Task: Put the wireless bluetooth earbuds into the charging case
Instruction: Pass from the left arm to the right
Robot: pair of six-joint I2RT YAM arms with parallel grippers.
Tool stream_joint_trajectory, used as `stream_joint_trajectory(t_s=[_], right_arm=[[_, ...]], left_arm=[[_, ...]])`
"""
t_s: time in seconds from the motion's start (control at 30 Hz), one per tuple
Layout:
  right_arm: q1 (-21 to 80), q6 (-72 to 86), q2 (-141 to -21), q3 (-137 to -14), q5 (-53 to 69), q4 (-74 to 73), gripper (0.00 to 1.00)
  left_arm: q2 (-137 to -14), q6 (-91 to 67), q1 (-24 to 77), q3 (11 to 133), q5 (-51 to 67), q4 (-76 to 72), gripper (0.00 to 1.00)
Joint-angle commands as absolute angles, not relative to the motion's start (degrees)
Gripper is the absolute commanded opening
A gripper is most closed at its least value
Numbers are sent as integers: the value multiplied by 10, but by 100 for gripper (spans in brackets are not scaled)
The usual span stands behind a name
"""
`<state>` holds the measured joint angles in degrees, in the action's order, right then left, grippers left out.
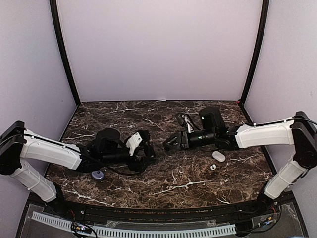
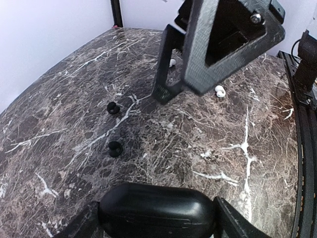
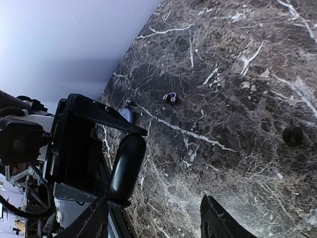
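My left gripper [image 2: 157, 224] is shut on a closed, glossy black oval charging case [image 2: 156, 208], gripped at its two ends well above the marble. Two black earbuds [image 2: 113, 107] [image 2: 115, 148] lie apart on the table ahead of it. One white earbud [image 2: 219, 91] lies further off, near a white oval case [image 1: 218, 156]. My right gripper [image 1: 171, 143] faces the left one [image 1: 143, 150] across a small gap, open with nothing between its fingers. In the right wrist view the held case [image 3: 128, 166] stands ahead of my left finger, and a black earbud [image 3: 292, 135] lies to the right.
A small lilac-blue object [image 1: 97, 174] lies by the left arm's forearm. The white earbud [image 1: 212, 167] sits in front of the white case, below the right forearm. Light walls close the table's back and sides; a black rail [image 2: 303, 163] runs along the near edge.
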<state>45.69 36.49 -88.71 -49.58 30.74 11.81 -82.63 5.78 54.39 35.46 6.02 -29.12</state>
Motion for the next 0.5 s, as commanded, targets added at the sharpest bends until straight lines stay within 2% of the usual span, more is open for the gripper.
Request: stream_joint_trajectory(t_s=[0.0, 0.1, 0.47], right_arm=[[476, 382, -911, -528, 338, 123, 59], [483, 389, -942, -541, 354, 128, 54], [508, 389, -982, -571, 372, 114, 51]], left_arm=[[-838, 103, 560, 348, 72, -346, 55], [-844, 120, 570, 343, 62, -363, 55], [-860, 164, 596, 341, 0, -382, 56]])
